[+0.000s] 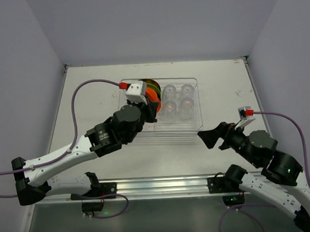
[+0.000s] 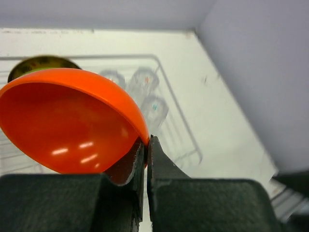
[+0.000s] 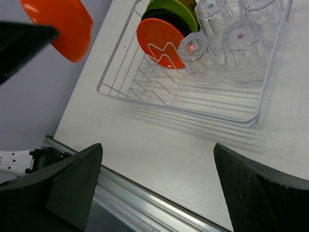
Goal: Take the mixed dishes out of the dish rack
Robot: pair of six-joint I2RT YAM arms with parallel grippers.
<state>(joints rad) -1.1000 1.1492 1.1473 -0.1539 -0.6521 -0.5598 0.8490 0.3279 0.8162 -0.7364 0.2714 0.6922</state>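
Standing upright in the wire dividers at the left end of the dish rack (image 3: 159,94) are an orange plate (image 3: 159,42), a black plate (image 3: 170,18) and a green plate (image 3: 176,9), with four clear glasses (image 3: 239,36) clustered beside them. The left wrist view shows the left gripper (image 2: 146,145) pinched tight on the rim of the orange bowl (image 2: 67,121), held above the rack, a yellow patterned plate (image 2: 41,63) peeking out behind. The right wrist view shows the right gripper (image 3: 158,147) spread wide and empty over the table (image 3: 145,145), near the rack's front edge.
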